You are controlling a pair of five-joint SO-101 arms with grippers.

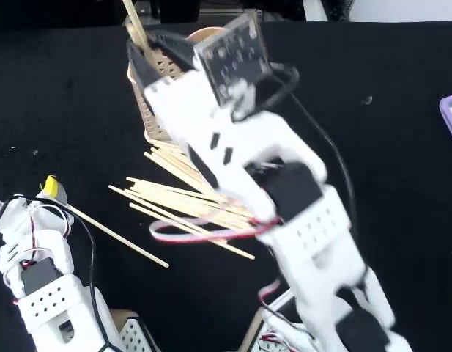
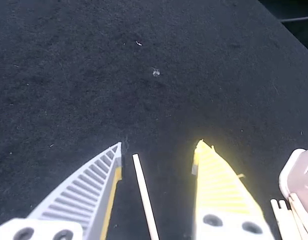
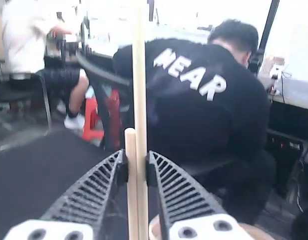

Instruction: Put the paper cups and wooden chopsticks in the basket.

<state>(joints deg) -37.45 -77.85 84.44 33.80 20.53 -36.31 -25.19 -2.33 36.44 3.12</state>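
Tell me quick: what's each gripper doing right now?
Left gripper: open, a chopstick lying between its jaws.
Right gripper: shut on two chopsticks.

Pale tan chopsticks (image 1: 183,196) are standing out against the black worktop (image 1: 64,110); the beige basket (image 1: 154,121) is showing a hole pattern; the left jaws are showing ribbed yellow and grey.
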